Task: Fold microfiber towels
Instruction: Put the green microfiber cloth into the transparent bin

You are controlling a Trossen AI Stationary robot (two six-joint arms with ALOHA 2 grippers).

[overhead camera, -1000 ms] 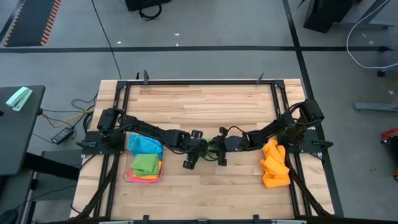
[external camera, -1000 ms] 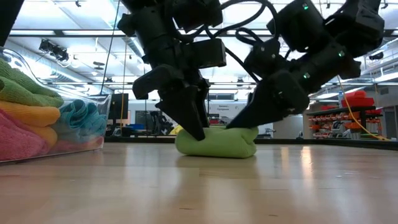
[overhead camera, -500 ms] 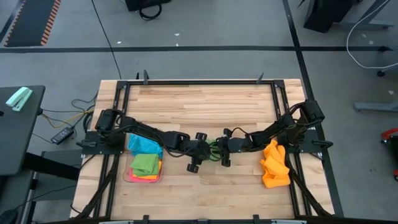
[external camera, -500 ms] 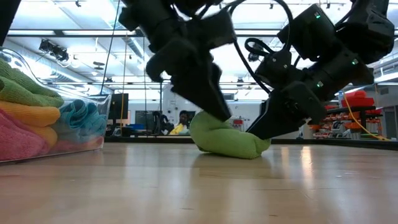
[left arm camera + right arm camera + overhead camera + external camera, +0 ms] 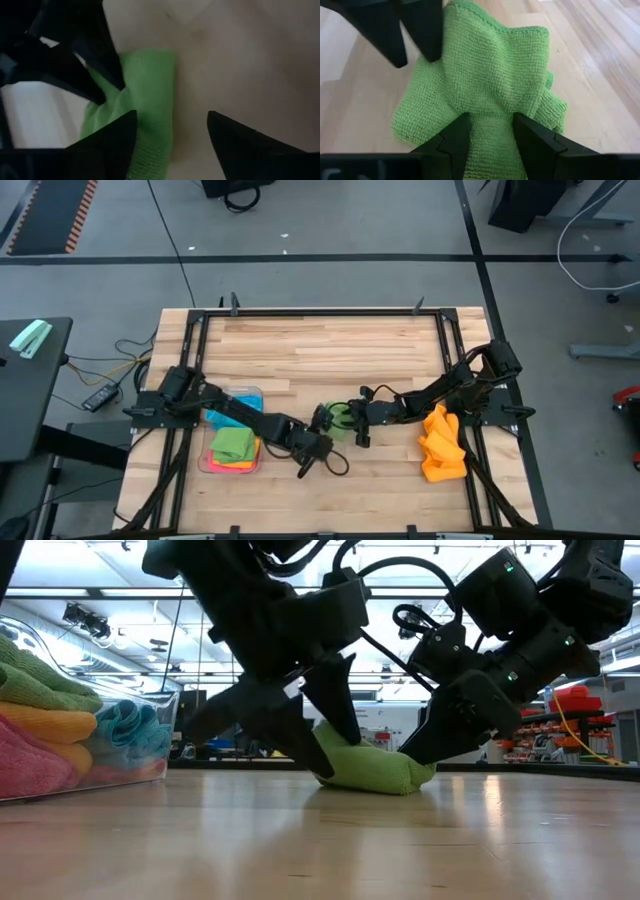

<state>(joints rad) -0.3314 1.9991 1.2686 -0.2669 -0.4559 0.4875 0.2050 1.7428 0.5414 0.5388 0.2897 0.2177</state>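
Towels dominate the scene from above: we see a green towel (image 5: 340, 420) bunched near the middle of the counter (image 5: 320, 350), with the left pincer (image 5: 312, 448) just beside it on the left and the right pincer (image 5: 362, 426) at its other side. A clear tray (image 5: 250, 394) at the left holds folded cloths, blue, green, orange and pink, so we judge several towels done; a rumpled orange pile (image 5: 441, 443) at the right waits unfolded, so a good share is left. From counter height we see what the overhead picture hides: the green towel lies as a low doubled roll on the wood, the left pincer stands with its dark fingers spread apart and one tip against the roll's left end, and the right pincer presses in at the right end. The tray's stack shows in layers at the edge of this view. Through the left wrist camera we look between widely parted fingers at a strip of green cloth on bare wood; nothing sits between them, so this pincer holds nothing. Through the right wrist camera we get the cloth's weave and loose creases, with the right pincer's fingers narrowly set on a fold of the green towel, which we judge is half folded and not yet neat.
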